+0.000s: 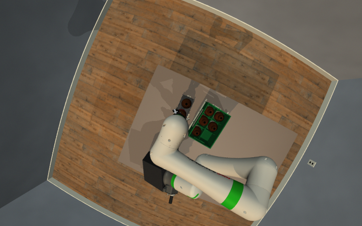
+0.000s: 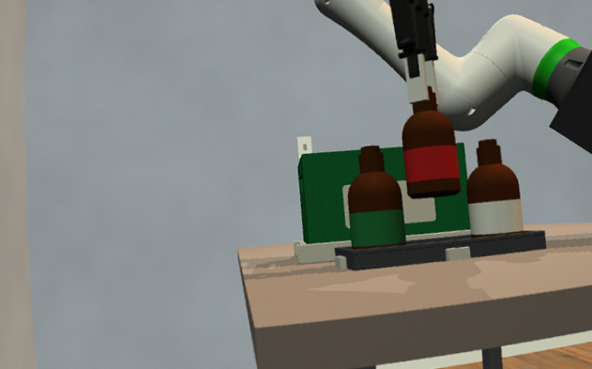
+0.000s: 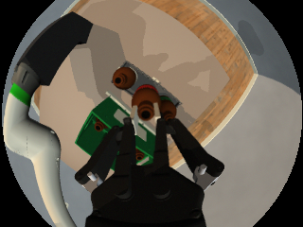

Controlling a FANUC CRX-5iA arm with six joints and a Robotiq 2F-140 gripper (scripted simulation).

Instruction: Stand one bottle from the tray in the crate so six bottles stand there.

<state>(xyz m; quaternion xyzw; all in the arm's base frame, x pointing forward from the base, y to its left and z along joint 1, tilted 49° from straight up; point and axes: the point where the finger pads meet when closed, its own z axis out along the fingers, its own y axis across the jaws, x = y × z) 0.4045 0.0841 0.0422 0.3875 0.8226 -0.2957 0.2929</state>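
Observation:
My gripper (image 2: 422, 92) is shut on the neck of a brown bottle with a red label (image 2: 429, 155) and holds it upright, clear above the dark tray (image 2: 442, 248). On the tray stand a green-label bottle (image 2: 374, 206) and a white-label bottle (image 2: 492, 192). The green crate (image 1: 206, 125) stands just beside the tray; several brown bottles fill its cells, and one cell (image 1: 206, 136) at the near corner is empty. In the wrist view the held bottle's neck (image 3: 146, 106) sits between my fingers, with the tray and crate (image 3: 101, 128) below.
My arm's wrist (image 1: 174, 130) overhangs the tray's near end in the overhead view and hides part of it. The black base block (image 1: 153, 170) stands at the table's edge. Small white stops (image 2: 311, 252) sit by the tray and crate.

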